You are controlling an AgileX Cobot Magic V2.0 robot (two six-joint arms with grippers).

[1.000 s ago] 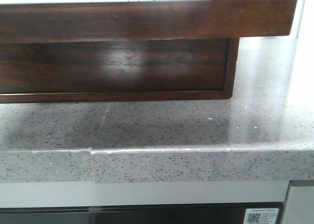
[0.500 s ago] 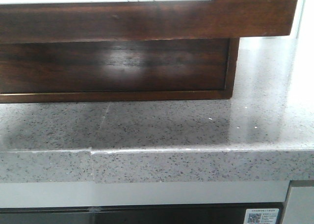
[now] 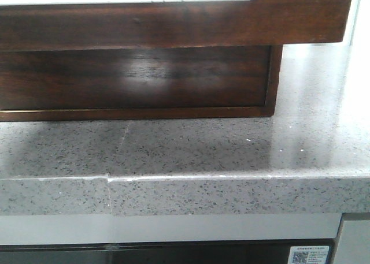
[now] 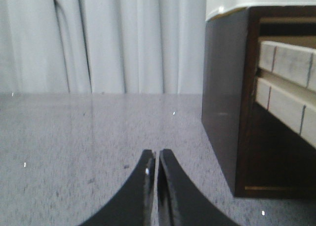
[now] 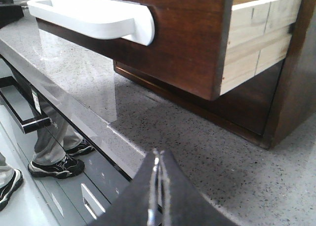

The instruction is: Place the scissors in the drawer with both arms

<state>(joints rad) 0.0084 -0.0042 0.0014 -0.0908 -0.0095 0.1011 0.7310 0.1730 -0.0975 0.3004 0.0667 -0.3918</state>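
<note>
The drawer (image 3: 173, 24) stands pulled out over the counter, its glossy dark brown front bearing a long white handle. Its front (image 5: 190, 43) and pale wooden side also show in the right wrist view, and that pale side (image 4: 289, 63) appears again in the left wrist view. The scissors are out of view in every frame. My left gripper (image 4: 157, 154) is shut, low over the grey counter beside the cabinet, with nothing between its black fingers. My right gripper (image 5: 157, 153) is shut above the counter's front edge, in front of the drawer.
The dark wooden cabinet (image 3: 139, 79) holding the drawer sits on a speckled grey stone counter (image 3: 202, 145). White curtains (image 4: 98, 38) hang behind the counter. A person's legs and dark shoes (image 5: 54, 164) stand on the floor below the counter edge.
The dark shadow on the counter's left part has faded and spread a little. The drawer and cabinet have not moved.
</note>
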